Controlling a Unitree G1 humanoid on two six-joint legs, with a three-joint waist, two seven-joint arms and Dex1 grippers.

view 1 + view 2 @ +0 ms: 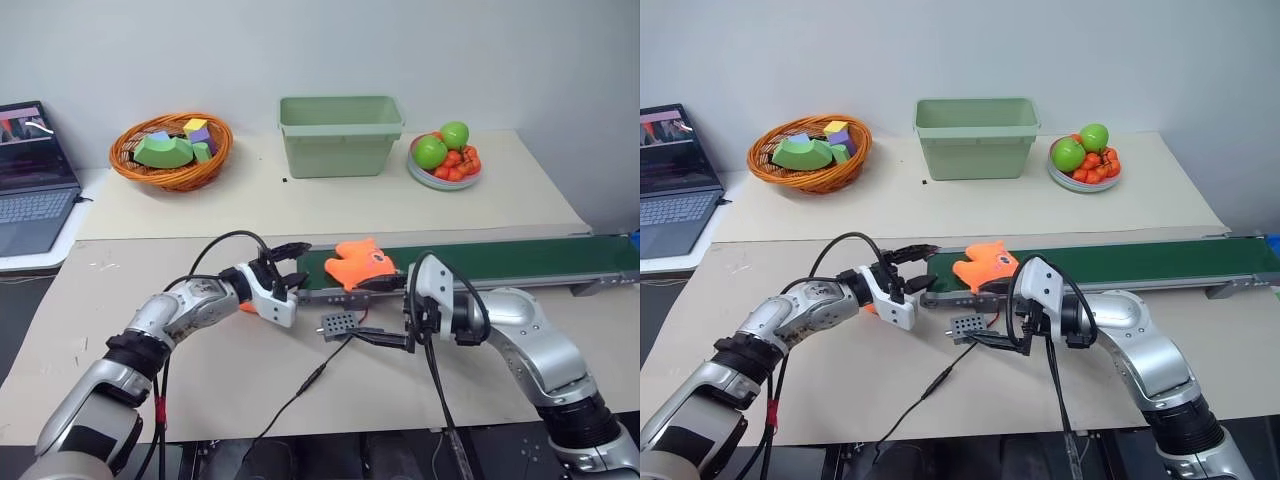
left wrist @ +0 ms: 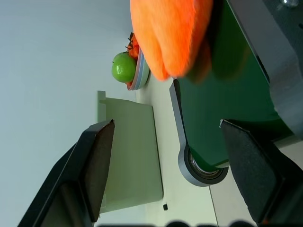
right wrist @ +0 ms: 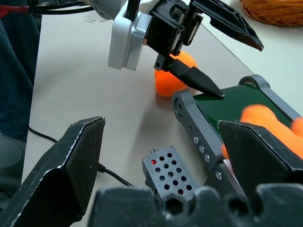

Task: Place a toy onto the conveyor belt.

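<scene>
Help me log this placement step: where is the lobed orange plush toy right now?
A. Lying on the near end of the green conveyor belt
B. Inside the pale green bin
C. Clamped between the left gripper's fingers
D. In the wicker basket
A. The toy lies on the end of the conveyor belt, and the left gripper beside it stands open with nothing between its fingers.

Past the toy (image 1: pixel 362 265), the conveyor belt (image 1: pixel 500 260) runs bare; a small perforated box (image 1: pixel 338 324) sits just before it.
</scene>
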